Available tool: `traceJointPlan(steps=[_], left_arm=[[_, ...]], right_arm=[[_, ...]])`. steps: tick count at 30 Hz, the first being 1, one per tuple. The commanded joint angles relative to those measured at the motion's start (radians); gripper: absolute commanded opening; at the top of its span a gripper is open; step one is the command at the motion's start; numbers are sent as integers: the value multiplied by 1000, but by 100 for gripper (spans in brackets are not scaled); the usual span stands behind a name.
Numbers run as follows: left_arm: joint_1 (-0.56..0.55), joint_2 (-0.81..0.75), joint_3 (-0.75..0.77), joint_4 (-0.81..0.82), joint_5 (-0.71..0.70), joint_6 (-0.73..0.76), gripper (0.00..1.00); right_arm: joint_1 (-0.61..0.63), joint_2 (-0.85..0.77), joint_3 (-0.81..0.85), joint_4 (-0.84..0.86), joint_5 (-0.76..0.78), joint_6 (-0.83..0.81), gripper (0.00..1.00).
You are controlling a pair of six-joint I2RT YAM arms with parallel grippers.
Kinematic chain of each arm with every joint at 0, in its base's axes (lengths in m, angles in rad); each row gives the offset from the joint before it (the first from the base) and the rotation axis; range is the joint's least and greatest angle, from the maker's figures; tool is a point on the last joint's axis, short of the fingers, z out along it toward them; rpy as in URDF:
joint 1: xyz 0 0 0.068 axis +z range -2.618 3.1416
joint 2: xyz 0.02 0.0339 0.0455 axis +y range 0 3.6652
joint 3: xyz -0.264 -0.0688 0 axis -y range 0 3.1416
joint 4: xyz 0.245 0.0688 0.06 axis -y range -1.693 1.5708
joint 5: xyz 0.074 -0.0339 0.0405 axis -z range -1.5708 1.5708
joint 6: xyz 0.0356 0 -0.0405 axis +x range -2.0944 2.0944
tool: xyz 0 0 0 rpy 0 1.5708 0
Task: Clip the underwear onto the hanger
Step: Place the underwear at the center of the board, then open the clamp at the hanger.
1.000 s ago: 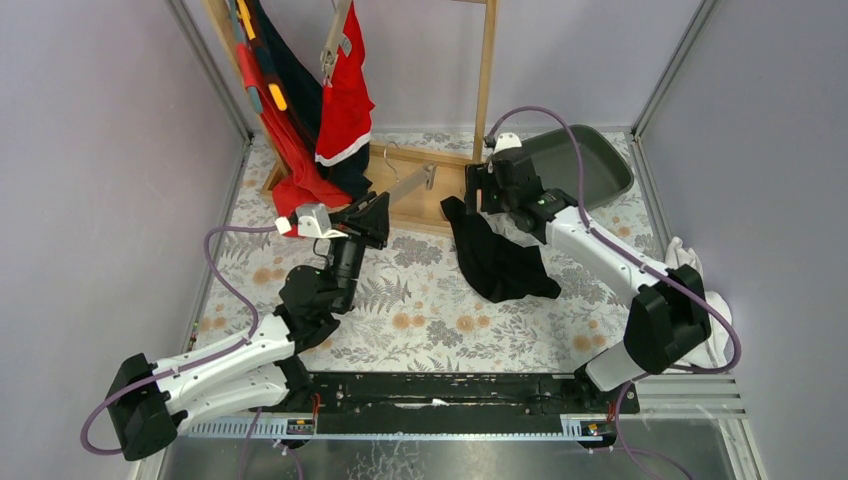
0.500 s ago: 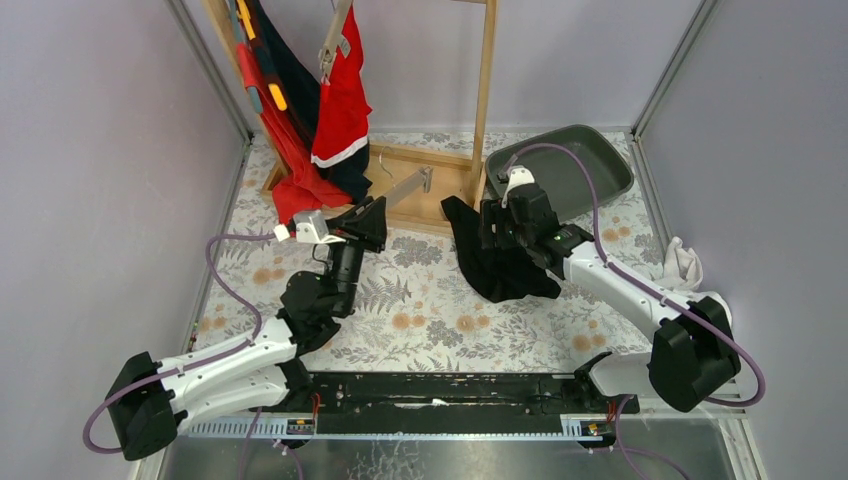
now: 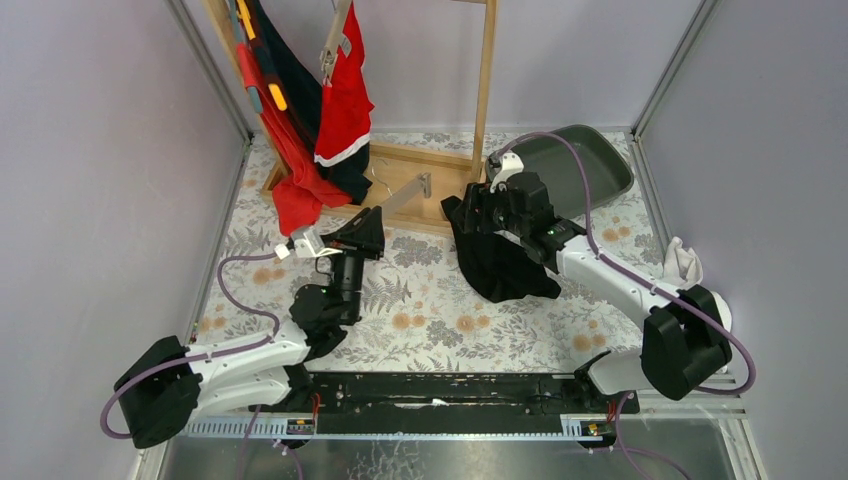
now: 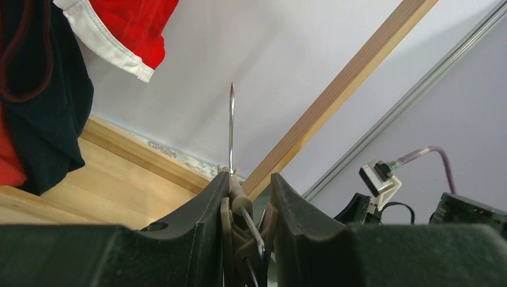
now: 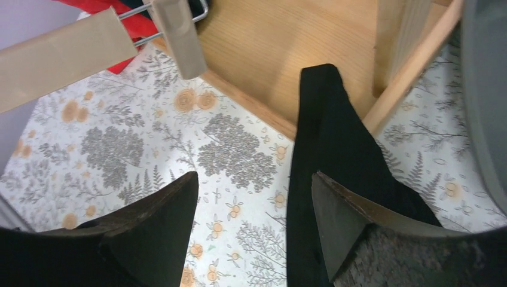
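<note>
**Left fingers pinch the hanger; right fingers spread over the black underwear.**

The left fingers (image 4: 197,218) are closed on one end of the hanger (image 3: 408,189), to the side of its wire hook (image 4: 231,125). The hanger's wooden bar (image 5: 60,57) slants up and away over the tabletop (image 3: 430,295), with a clip (image 5: 178,37) at its far end. The right fingers (image 5: 158,230) stand wide apart and hold nothing: one is over bare floral tabletop and the other over the edge of the underwear (image 5: 335,140). That finger does not touch the cloth. The underwear lies crumpled on the tabletop right of centre, its top corner resting on the base of the wooden rack (image 5: 269,54), beside the upright post. A grey tray (image 3: 595,160) sits just behind, and red and navy garments (image 3: 340,105) hang from the rack.
</note>
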Motion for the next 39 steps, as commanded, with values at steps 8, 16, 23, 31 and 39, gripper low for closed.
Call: traceJointPlan(steps=[8, 16, 23, 31, 39], left_arm=[[-21, 162, 25, 308, -74, -90, 0], [-55, 306, 78, 435, -115, 14, 0], [-56, 373, 123, 440, -83, 35, 0], [-57, 384, 156, 440, -27, 85, 0], [-61, 382, 163, 440, 23, 110, 0]], right_arm=[[8, 22, 16, 262, -239, 198, 76], [8, 44, 0, 403, -262, 626, 78], [7, 75, -15, 500, -273, 892, 83], [5, 98, -39, 545, -227, 1062, 86], [1, 158, 7, 575, -218, 1138, 87]])
